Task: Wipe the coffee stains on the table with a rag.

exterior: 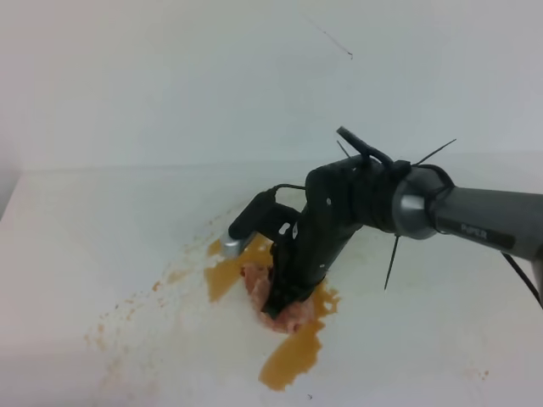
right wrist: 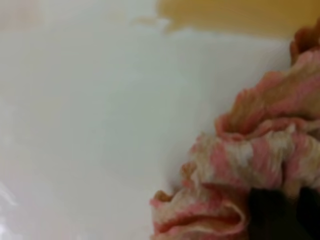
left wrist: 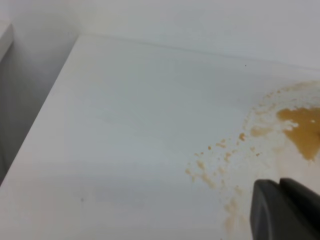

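The coffee stains (exterior: 293, 360) spread as an orange-brown blotch across the middle of the white table (exterior: 102, 229), with a second patch (exterior: 225, 275) up-left and faint speckles (exterior: 110, 339) further left. My right gripper (exterior: 275, 301) points down into the blotch, shut on the pinkish rag (exterior: 290, 319), which is pressed onto the table. In the right wrist view the checked rag (right wrist: 260, 165) bunches against a dark finger (right wrist: 272, 215), with stain (right wrist: 230, 15) at the top. The left wrist view shows the stain (left wrist: 302, 130), speckles (left wrist: 215, 165) and a dark part of my left gripper (left wrist: 284, 210).
A pale wall (exterior: 170, 76) rises behind the table's back edge. The table's left edge (left wrist: 45, 110) drops off beside a grey gap. Cable ties and a wire stick out from the right arm's wrist (exterior: 373, 186).
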Action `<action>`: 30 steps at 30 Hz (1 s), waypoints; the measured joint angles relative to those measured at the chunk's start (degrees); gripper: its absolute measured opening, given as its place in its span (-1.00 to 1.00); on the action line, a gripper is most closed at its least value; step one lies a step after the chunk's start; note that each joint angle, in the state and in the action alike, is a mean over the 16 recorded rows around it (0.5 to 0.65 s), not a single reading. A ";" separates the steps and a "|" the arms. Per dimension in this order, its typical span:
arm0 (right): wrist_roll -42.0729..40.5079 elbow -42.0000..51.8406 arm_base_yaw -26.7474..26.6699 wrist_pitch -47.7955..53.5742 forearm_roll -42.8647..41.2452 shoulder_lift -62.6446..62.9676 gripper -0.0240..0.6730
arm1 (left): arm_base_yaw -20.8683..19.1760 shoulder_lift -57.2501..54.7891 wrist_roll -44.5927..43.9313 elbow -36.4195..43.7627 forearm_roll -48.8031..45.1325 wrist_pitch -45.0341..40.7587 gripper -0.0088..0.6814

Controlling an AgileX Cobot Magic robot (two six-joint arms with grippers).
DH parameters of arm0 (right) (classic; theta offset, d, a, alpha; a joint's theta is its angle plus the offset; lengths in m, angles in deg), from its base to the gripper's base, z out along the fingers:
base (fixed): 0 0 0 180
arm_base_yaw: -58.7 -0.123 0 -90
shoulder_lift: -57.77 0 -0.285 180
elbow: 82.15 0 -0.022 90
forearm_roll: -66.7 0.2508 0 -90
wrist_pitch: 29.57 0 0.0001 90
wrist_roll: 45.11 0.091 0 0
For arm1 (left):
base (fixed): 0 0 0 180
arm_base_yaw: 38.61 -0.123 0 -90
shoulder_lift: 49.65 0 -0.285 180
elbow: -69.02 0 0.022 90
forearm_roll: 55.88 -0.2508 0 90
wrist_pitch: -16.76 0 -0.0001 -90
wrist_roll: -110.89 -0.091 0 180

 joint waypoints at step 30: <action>-7.99 22.77 -7.20 -10.03 5.58 22.91 -0.82 | 0.00 0.00 0.00 0.00 -2.49 0.00 -0.98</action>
